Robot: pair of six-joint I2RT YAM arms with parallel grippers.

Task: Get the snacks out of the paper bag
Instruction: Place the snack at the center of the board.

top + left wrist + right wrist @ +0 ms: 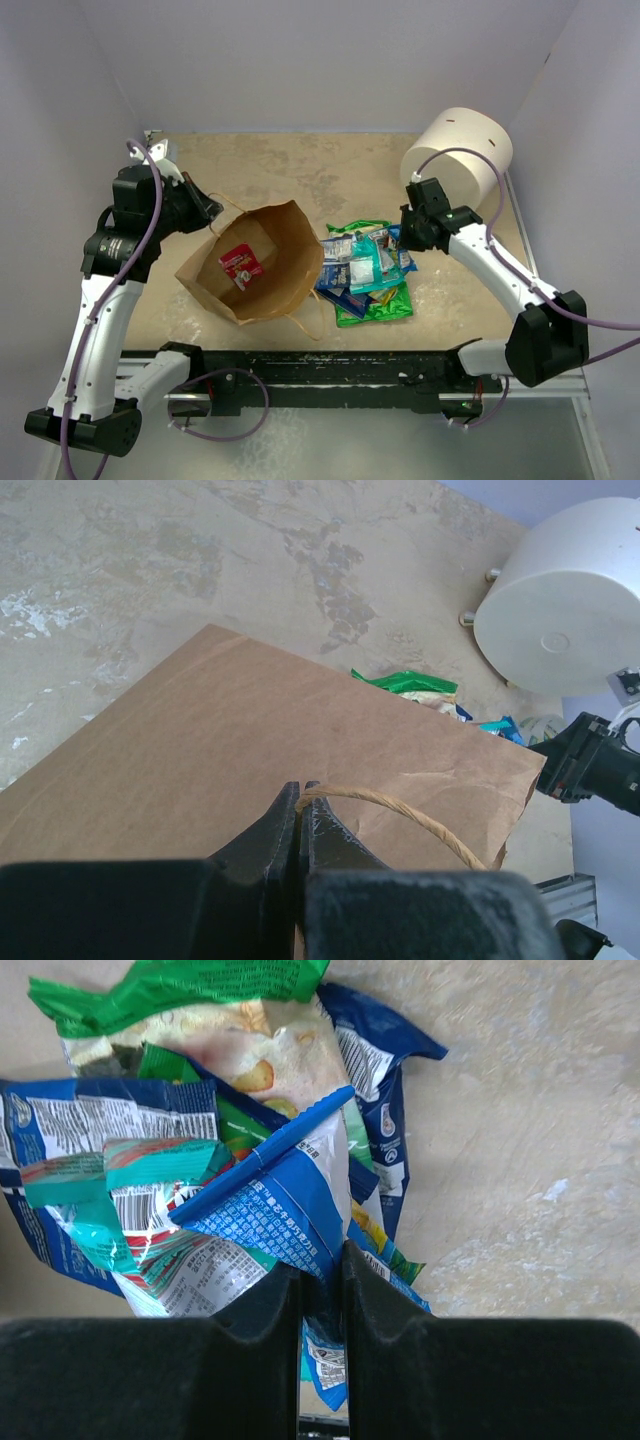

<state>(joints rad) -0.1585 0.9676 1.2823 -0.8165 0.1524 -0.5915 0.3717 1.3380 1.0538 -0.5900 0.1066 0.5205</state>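
While the left arm is anchoring the bag: the left gripper (300, 792) is pinching the tan loop handle (400, 810) with its jaws pressed together, at the far-left corner of the paper bag (275, 285).
Paper bag: lying on its side left of centre on the table (300, 165), its mouth gaping toward the near side and upward.
Red-pink packet (240, 263): sitting inside the bag and showing through the open mouth; it is looking like the only snack left in there, though the deeper corners are hiding from view.
Snack pile (365, 270): lying on the table just right of the bag's mouth, with green, teal and blue-and-white packets overlapping.
Right gripper (322, 1260): hanging over the far-right edge of the pile, its jaws clamping narrowly on the blue-and-white packet (285, 1205).
White cylinder (457, 150): lying on its side at the far right, near the right arm and apart from the pile.
Step in hand: the right arm is seemingly handling a packet that is already out of the bag; emptying is looking nearly done.
Next move: likely calling for the right jaws to part, then reach left into the mouth for the red-pink packet, with the left claw holding the handle so the opening is gaping.
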